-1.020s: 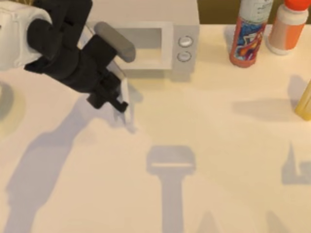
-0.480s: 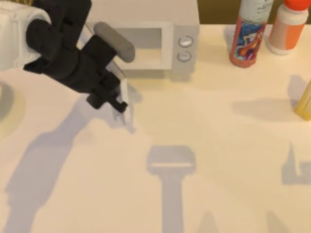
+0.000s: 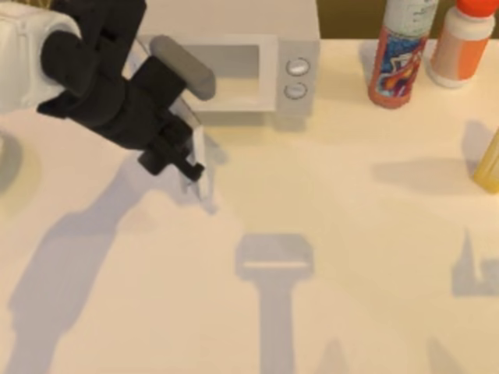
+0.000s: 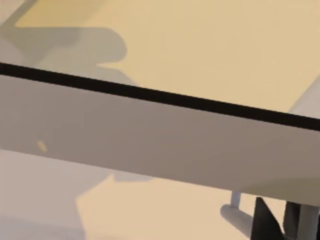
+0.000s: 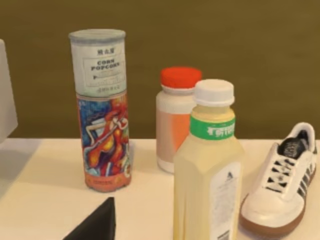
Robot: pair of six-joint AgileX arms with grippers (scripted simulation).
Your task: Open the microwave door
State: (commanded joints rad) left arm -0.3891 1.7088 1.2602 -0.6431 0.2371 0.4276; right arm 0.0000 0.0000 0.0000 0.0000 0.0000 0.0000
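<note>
My left claw (image 3: pixel 187 166), black and blocky, hangs low over the left part of the pale cream bench (image 3: pixel 351 257), just in front of the small boxy light-grey microwave (image 3: pixel 257 47). It is pinching the handle of the thin flat microwave door (image 3: pixel 199 156), which stands swung out toward the front, away from the box. The black arm behind the claw slants up toward the top left corner, with a white part at its end. A grey rounded bar (image 3: pixel 184 67) sits on the arm close to the microwave's open front (you can see the bare inside of the box). Two round silver knobs (image 3: pixel 296 79) sit on the microwave's right panel.

In the left wrist view the door (image 4: pixel 160 140) fills the middle as a wide smooth grey slab with a thin black line along one edge.

My right claw does not show in the top view; only a dark tip shows in the right wrist view, so I cannot tell if it is spread or pressed together.

Right of the microwave stands a tall round can (image 5: pixel 101 110) with bright swirly art and the words "CORN POPCORN". Beside it is a white bottle with an orange-red cap (image 5: pixel 176 120). Nearer is a pale yellow bottle with a white cap and green band (image 5: pixel 207 170), and a white sneaker with dark stripes (image 5: pixel 281 185).
</note>
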